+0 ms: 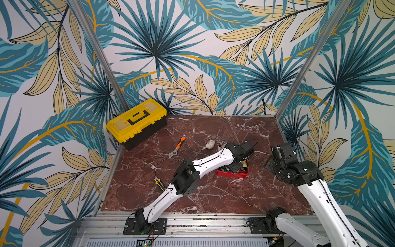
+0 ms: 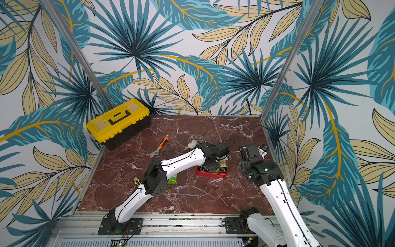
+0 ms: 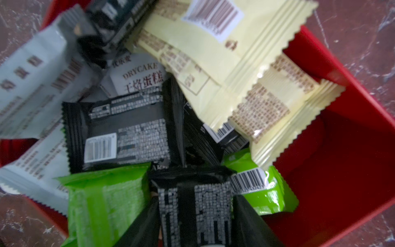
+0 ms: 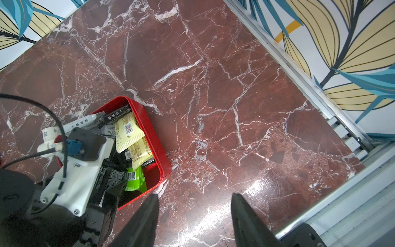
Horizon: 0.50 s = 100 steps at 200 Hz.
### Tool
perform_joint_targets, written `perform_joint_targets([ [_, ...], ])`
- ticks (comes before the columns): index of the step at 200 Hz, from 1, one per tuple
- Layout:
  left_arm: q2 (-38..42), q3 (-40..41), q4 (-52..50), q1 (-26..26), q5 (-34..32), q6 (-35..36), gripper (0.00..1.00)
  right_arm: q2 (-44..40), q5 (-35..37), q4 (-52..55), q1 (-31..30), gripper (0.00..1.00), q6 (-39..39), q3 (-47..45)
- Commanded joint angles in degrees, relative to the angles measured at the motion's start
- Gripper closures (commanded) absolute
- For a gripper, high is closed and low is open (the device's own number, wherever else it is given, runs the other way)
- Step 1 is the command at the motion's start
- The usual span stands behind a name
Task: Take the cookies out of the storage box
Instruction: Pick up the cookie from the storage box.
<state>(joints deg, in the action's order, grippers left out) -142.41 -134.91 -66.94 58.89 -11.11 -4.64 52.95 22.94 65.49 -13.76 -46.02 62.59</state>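
1. My left tool is down in the storage box, one finger on each side of a black packet. I cannot tell whether it is clamped on it.
2. The cookies lie heaped in that red box on the bench.
3. One green packet lies on the bench outside the box.
4. My right tool hangs with fingers apart above the bench, beside the box.

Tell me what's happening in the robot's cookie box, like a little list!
box: red storage box, open top, on the table
inside: cookies in green, black, cream and white wrappers, piled up
already out: one green packet on the table
left pincer: in the box, straddling a black packet; grip unclear
right pincer: open, above the table beside the box
nearby: toolbox, wrench
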Motion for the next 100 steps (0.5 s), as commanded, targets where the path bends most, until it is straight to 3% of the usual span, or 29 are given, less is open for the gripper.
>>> perform_joint_targets([
  [1,-1.1,-2.6,-0.5,0.1,-2.3,0.9,0.45,0.2,1.4,1.4,0.3,0.41,0.4,0.7],
  [39,-0.2,-2.9,0.0,0.3,-2.9,1.2,0.52,0.1,1.5,1.4,0.3,0.41,0.1,0.4],
  [100,1.9,-2.4,0.7,0.8,-3.4,1.2,0.55,-0.1,1.7,1.3,0.3,0.41,0.0,0.2],
])
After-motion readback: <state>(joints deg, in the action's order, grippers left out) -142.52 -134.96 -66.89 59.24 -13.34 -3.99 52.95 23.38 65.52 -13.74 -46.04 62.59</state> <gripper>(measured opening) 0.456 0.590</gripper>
